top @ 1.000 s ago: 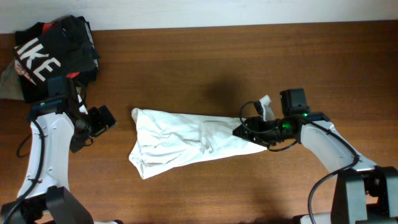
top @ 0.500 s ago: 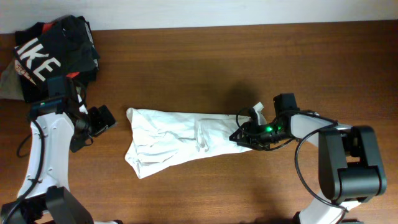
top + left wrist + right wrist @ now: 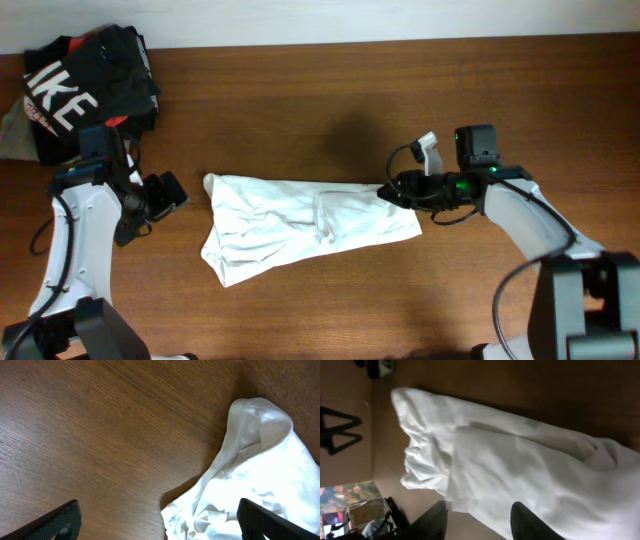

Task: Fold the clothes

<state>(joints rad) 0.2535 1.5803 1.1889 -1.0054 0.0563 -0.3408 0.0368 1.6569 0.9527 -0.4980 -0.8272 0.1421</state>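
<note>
The clothes [image 3: 300, 215] are a plain white, wrinkled garment lying in a long band across the middle of the table. My right gripper [image 3: 392, 188] hovers at its right end. In the right wrist view the dark fingers [image 3: 432, 522] stand apart over the cloth's edge [image 3: 520, 460], with wood and cloth showing between them and nothing pinched. My left gripper [image 3: 165, 192] waits just left of the garment, wide open. Its fingertips [image 3: 62, 520] frame bare wood and the garment's bunched left corner [image 3: 260, 470].
A black garment with big white letters [image 3: 85, 85] is piled at the back left corner, with a grey-beige garment [image 3: 10, 130] under its left side. The table's far edge [image 3: 400, 42] runs along the top.
The garment slid slightly to the left, and its right end now lies flatter. My right gripper drew back to that end and its jaws narrowed. The left arm barely moved.
</note>
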